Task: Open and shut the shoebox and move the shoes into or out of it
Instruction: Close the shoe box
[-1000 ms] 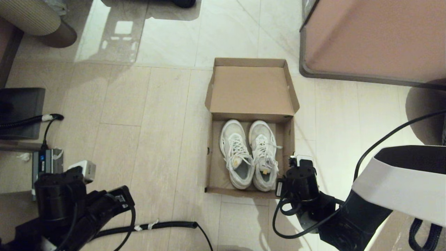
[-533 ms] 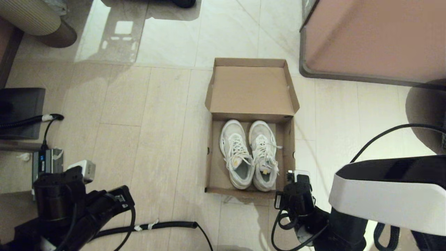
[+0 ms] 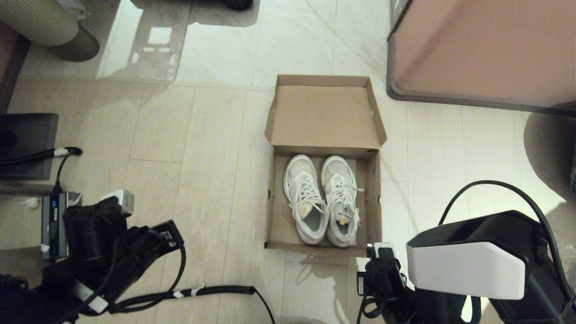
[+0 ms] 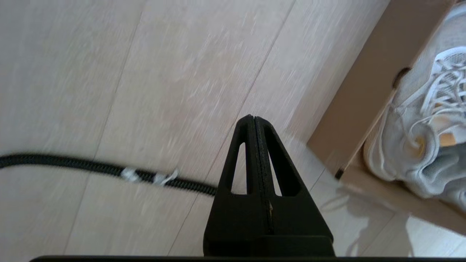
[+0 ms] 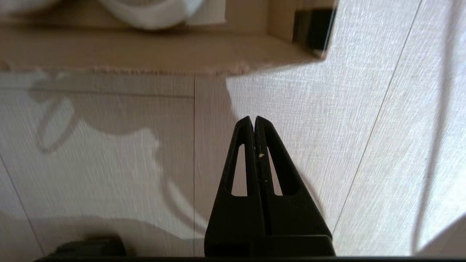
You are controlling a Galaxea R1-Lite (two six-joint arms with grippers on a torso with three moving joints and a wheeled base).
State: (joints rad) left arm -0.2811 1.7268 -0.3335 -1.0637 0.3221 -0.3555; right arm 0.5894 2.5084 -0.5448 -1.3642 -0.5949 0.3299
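Shoes point(image 3: 321, 200) lie toes-away inside open shoebox point(image 3: 275, 207); right gripper point(image 5: 254, 122) nearer, off near-right corner; both grippers' jaws clenched, empty; left gripper point(image 4: 254, 120) over floor.

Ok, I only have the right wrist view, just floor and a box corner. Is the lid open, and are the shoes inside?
Observer: Yes, the shoebox lid lies folded back, and both shoes sit side by side inside.
Operator: Where's my right gripper relative to the box?
Observer: The right gripper hangs over the floor just outside the box's near right corner, fingers shut on nothing.
Operator: And the left one?
Observer: The left gripper is also shut, empty, over the floor left of the box.
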